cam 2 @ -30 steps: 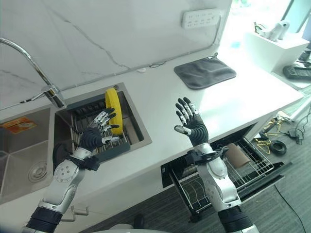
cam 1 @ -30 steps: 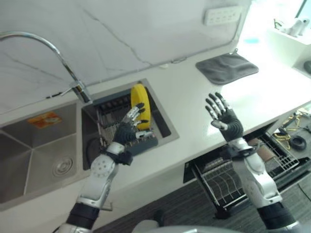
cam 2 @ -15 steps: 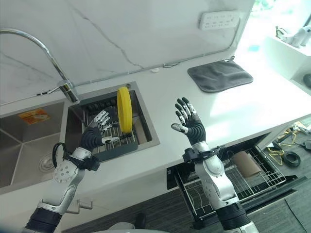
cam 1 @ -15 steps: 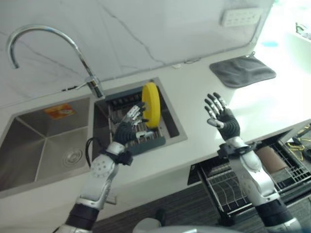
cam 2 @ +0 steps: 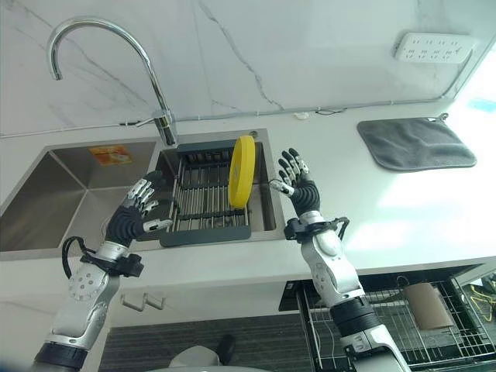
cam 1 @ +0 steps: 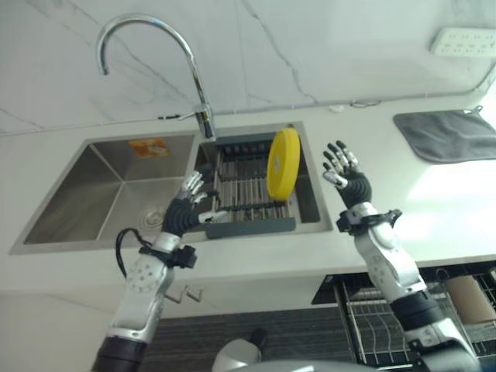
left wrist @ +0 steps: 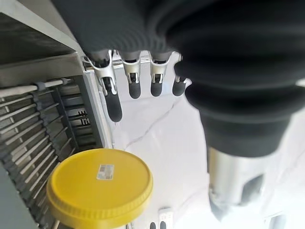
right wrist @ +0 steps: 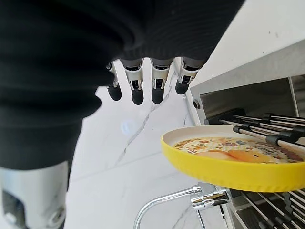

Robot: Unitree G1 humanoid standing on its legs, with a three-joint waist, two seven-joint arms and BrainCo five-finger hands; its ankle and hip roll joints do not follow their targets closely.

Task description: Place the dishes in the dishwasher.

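Note:
A yellow plate (cam 1: 283, 162) stands on edge in a dark dish rack (cam 1: 249, 226) set in the right basin of the sink; it also shows as the yellow plate (left wrist: 100, 187) in the left wrist view and the yellow plate (right wrist: 233, 160) in the right wrist view. My left hand (cam 1: 186, 211) hovers open over the rack's left front corner, apart from the plate. To the right of the plate, above the counter edge, my right hand (cam 2: 299, 187) is raised with fingers spread, holding nothing. The dishwasher's wire basket (cam 2: 403, 337) is pulled out below the counter at lower right.
A curved chrome tap (cam 1: 194, 77) rises behind the sink, with the steel left basin (cam 1: 101, 190) beside the rack. A grey mat (cam 2: 415, 143) lies on the white counter (cam 1: 434, 209) at right. A wall socket strip (cam 2: 432, 46) sits above it.
The camera has swung left, so the sink now sits in the middle. Both hands have kept their open poses; the right hand is now close beside the plate.

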